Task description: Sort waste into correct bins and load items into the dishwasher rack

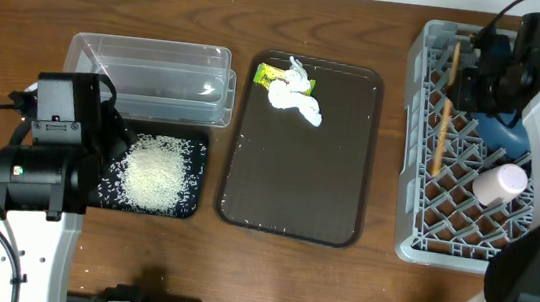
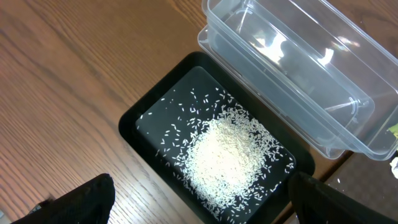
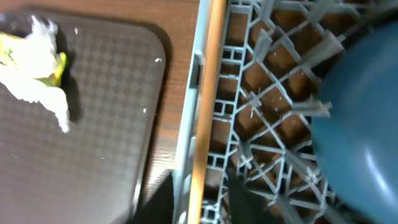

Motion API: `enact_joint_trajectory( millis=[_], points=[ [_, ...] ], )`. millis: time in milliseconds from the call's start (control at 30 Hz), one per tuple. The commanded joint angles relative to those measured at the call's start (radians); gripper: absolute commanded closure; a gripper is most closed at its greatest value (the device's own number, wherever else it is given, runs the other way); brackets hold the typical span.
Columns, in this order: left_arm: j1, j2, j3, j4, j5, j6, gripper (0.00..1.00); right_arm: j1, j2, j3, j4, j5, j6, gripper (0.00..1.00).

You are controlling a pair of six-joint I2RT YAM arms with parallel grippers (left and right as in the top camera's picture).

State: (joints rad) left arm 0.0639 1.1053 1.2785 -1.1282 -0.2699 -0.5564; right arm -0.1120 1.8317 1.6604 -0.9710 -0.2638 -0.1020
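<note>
Rice (image 2: pixel 230 155) in black tray (image 2: pixel 143 118); stick (image 3: pixel 202 124) in rack (image 3: pixel 273 124).
Left gripper (image 2: pixel 205 202) wide above rice; right gripper (image 3: pixel 199 202) parted astride stick, beside blue dish (image 3: pixel 360 124).

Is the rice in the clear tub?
No, the rice lies heaped in the black tray beside the clear tub.

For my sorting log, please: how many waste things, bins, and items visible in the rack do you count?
Waste: 3 (rice, tissue, wrapper)
Bins: 2 (clear tub, black tray)
Visible in rack: 3 (wooden stick, pink cup, blue dish)
Total: 8
</note>
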Motion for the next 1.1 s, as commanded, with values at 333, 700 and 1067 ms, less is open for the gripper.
enact_joint_trajectory(
  millis=[333, 700, 1067],
  points=[
    [0.005, 0.005, 0.012, -0.004, -0.023, 0.002, 0.09, 0.011, -0.008, 0.004, 0.011, -0.176, 0.061, 0.14],
    [0.005, 0.005, 0.012, -0.005, -0.023, 0.002, 0.09, 0.343, -0.040, 0.005, 0.164, 0.010, 0.158, 0.02],
    [0.005, 0.005, 0.012, -0.004, -0.023, 0.002, 0.09, 0.624, 0.173, 0.005, 0.392, 0.374, 0.200, 0.01]
  ],
)
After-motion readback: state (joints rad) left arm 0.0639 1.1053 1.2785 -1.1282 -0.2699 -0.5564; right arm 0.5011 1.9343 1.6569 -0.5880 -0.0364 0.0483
